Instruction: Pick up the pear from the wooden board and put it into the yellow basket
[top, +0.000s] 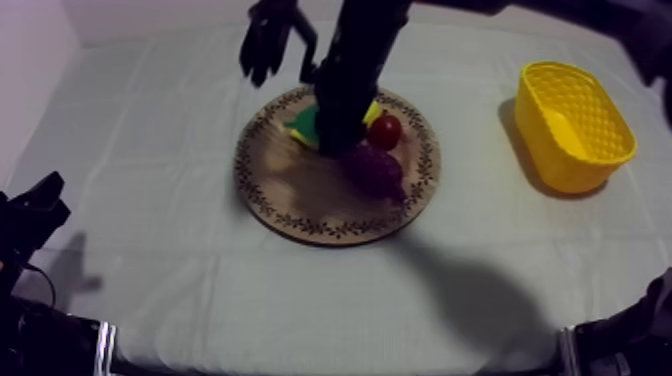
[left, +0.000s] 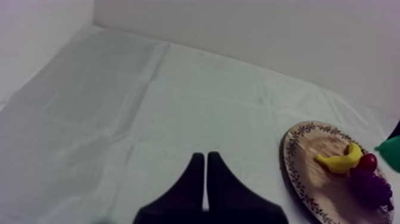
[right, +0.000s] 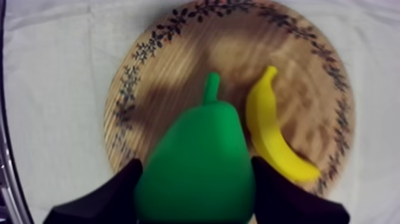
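Right wrist view puts the pear (right: 199, 161) squarely between the two black fingers of the right tool (right: 196, 179), one finger against each flank of its broad lower body, stem pointing away over the wooden board (right: 178, 77); the tool is clamped on the fruit. Gripping across the wide belly looks sensible, since the narrow neck would offer less hold, and the banana (right: 271, 131) just beside it leaves that finger little room. Whether the pear rests on the board or hangs just clear of it I cannot tell. Seen from above, the yellow basket (top: 590, 120) stands well apart at the right side of the surface (top: 150, 150), so I judge a lift and a carry across remain. The left tool (left: 205, 159) lies closed on nothing, low at its own side, out of the way.
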